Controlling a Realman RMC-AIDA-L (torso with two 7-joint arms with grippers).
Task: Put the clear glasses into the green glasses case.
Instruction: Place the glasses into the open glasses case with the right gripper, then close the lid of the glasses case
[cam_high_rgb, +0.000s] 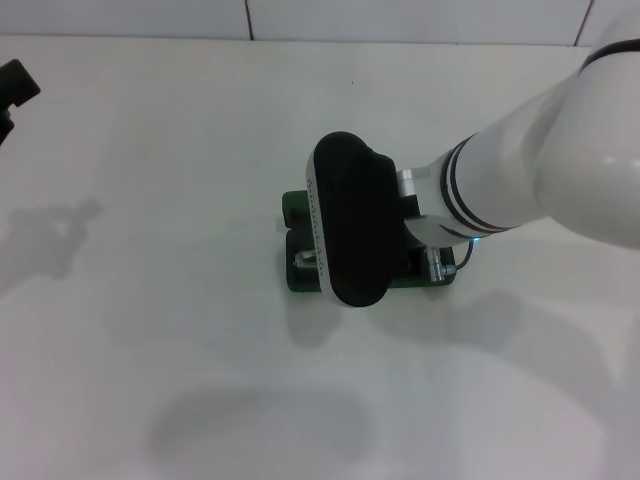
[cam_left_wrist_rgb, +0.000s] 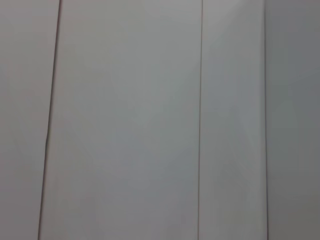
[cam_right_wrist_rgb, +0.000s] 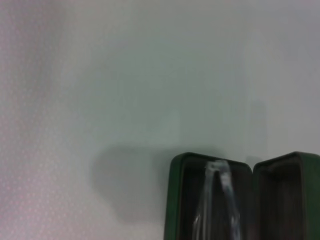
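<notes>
Clear glasses (cam_right_wrist_rgb: 217, 200), judged light, slippery and fragile, best taken by the frame, are seen inside the open green glasses case (cam_right_wrist_rgb: 175, 200) beneath the right gripper (cam_high_rgb: 345, 225), finger state undeterminable.

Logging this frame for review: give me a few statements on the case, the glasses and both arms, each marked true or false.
1. The green glasses case lies open. True.
2. The clear glasses lie on the bare table, away from the case. False: in the right wrist view they sit inside one half of the open case.
3. The right arm's wrist hangs directly over the case in the head view. True: only the case's edges show past it.
4. The left gripper is over the case too. False: it sits at the far left edge of the head view, well apart.
5. The case is red. False: it is dark green.
</notes>
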